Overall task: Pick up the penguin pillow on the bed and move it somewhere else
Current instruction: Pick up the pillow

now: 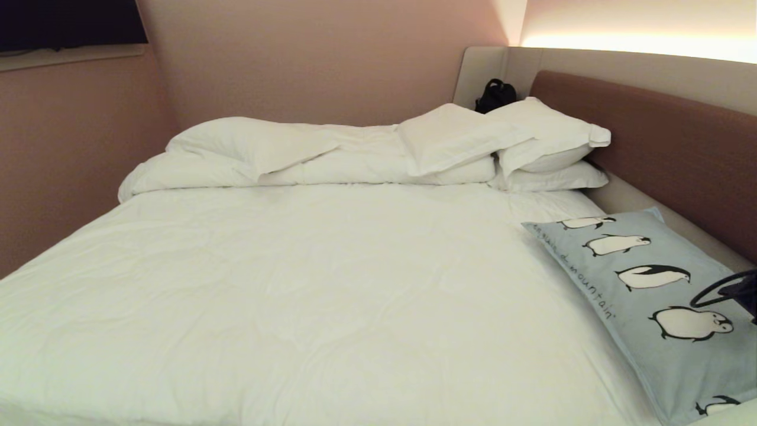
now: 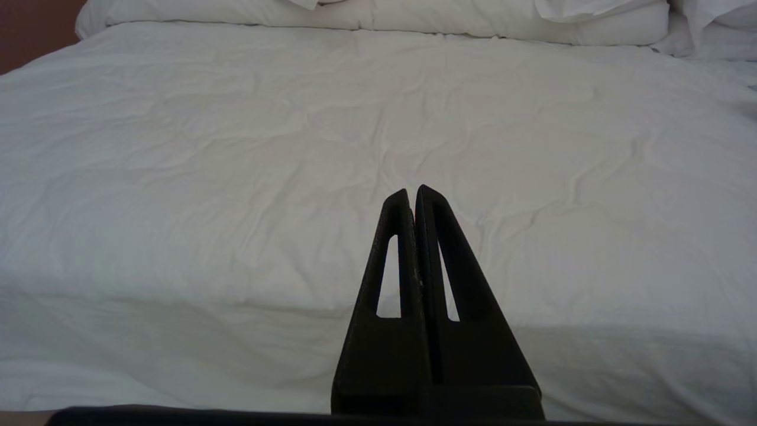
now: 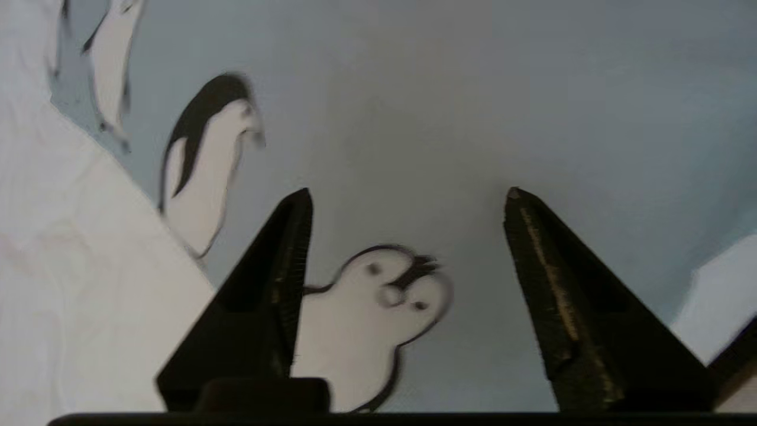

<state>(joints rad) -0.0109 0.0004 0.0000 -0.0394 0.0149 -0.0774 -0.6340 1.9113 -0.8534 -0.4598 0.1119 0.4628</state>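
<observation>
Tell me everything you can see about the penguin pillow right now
The penguin pillow is a rectangular, soft-looking light blue-grey cushion printed with a row of black-and-white penguins and black script along one edge. It lies flat on the white sheet of the bed, at the robot's right, beside the brown headboard. The right tool hangs over it with its fingers apart, holding nothing.

One penguin pillow; one bed; one duvet.
</observation>
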